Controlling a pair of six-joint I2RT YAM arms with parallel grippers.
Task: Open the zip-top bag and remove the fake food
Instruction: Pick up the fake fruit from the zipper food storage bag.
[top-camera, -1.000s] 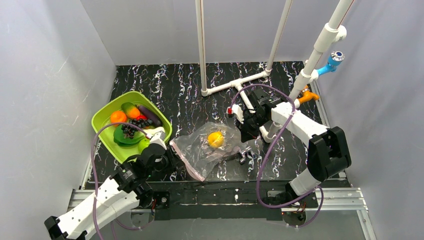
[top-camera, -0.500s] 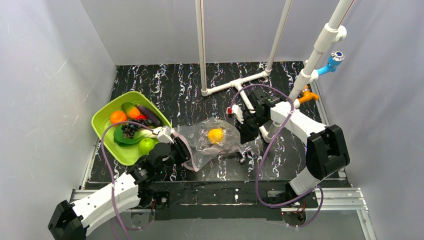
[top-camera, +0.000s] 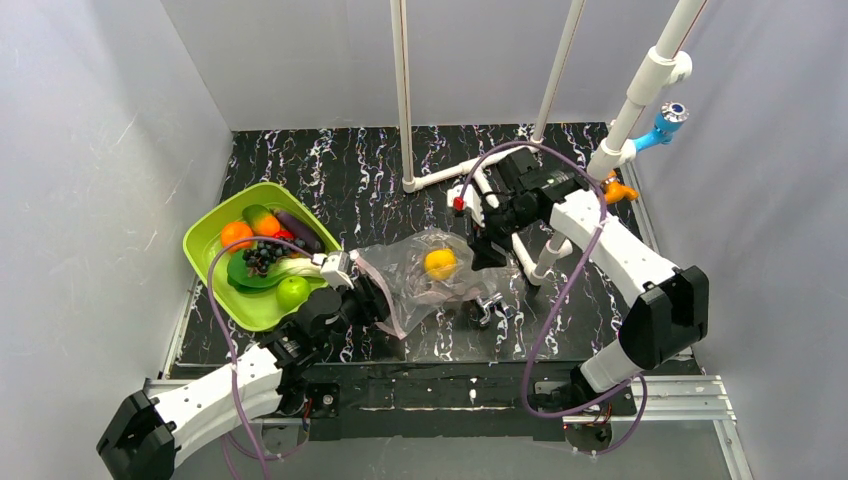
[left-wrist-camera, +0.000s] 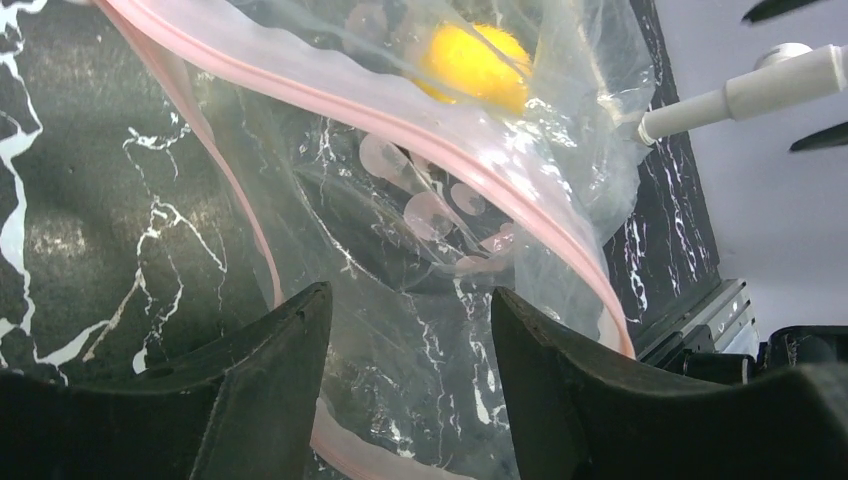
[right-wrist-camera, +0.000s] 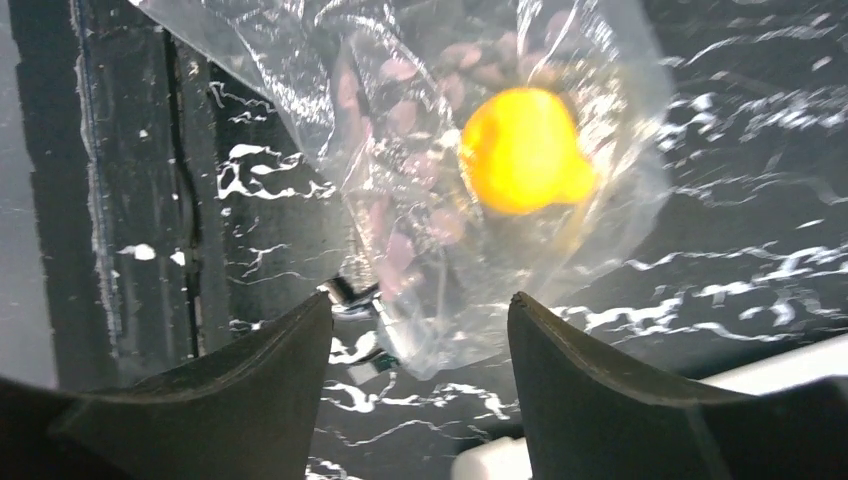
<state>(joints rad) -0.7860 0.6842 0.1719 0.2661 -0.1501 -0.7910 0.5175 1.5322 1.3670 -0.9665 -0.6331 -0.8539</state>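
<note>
The left gripper (left-wrist-camera: 408, 300) sits at the lower left of the zip-top bag (top-camera: 412, 295). Its two dark fingers are spread apart and clamp nothing. The bag's mouth lies in the gap and just beyond it, and the wrist view does not settle whether the film touches either finger. The pinkish zip strip (left-wrist-camera: 400, 127) runs diagonally from upper left to lower right across that view, with a second lip curving down toward the left finger, so the mouth gapes. The bag is clear, crinkled and printed with pale round spots, and it lies on the black marbled table (top-camera: 350, 170) at the centre of the top view. One bag is there, with one yellow lemon (top-camera: 440, 263) inside near its far end. A small metal fitting (top-camera: 488, 306) rests just beside the bag's right edge. Farther up, the right gripper (right-wrist-camera: 420, 305) hangs over the bag's closed end with its fingers parted and nothing between them, and the lemon shows beyond their gap. At left, the lime-green tray (top-camera: 198, 245) holds seven pieces that can be told apart: an orange (top-camera: 236, 233), a green-and-orange piece (top-camera: 262, 218), a purple eggplant (top-camera: 299, 231), a small red piece, a dark grape bunch (top-camera: 263, 257), leafy bok choy (top-camera: 245, 274) and a green apple (top-camera: 292, 291).
</note>
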